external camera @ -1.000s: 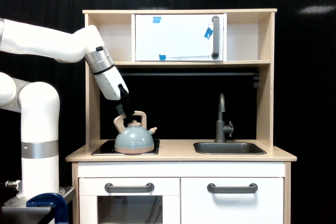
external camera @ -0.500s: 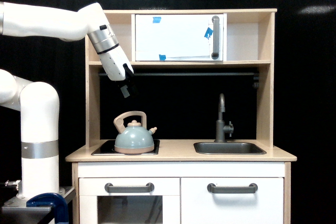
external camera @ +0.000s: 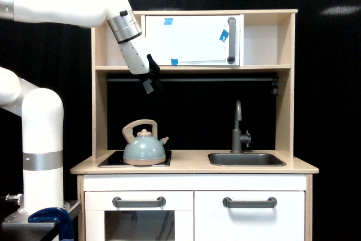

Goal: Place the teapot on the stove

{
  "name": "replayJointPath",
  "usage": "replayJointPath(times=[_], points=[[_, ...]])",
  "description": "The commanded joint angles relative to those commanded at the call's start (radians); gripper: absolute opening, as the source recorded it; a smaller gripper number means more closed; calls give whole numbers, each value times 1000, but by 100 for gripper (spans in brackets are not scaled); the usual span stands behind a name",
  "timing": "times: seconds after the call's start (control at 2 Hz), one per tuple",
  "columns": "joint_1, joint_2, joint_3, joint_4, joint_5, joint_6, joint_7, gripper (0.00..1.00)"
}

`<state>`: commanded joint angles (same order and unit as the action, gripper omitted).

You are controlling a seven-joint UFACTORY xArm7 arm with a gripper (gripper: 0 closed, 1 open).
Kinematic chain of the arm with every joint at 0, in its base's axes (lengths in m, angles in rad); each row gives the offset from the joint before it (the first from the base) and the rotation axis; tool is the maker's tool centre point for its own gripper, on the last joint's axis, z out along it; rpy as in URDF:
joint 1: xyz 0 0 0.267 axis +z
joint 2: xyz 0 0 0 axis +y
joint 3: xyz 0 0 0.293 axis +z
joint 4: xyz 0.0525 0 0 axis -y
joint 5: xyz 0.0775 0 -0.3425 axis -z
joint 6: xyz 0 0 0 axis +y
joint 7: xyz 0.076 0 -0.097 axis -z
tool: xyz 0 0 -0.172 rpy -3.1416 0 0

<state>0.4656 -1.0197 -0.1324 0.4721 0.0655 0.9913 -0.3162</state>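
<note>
The teapot (external camera: pixel 144 150), pale grey-blue with a beige arched handle and knob, stands upright on the black stove (external camera: pixel 113 162) at the left of the wooden counter, its spout toward the exterior view's right. My gripper (external camera: pixel 151 86) hangs high above it, just under the shelf, well apart from the handle. It is open and holds nothing; its dark fingers are hard to make out against the black backdrop.
A grey sink basin (external camera: pixel 246 159) with a faucet (external camera: pixel 239 128) sits at the counter's right. Above is a shelf (external camera: pixel 192 68) and a white cabinet door (external camera: pixel 192 40) with a handle. Wooden side walls enclose the play kitchen.
My gripper has let go of the teapot's handle and risen up and to the exterior view's right. The teapot stays on the stove.
</note>
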Motion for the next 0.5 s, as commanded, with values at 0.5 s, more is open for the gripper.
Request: replayJointPath(times=[0.5], points=[[-19, 139, -127, 55, -25, -73, -131, 100]])
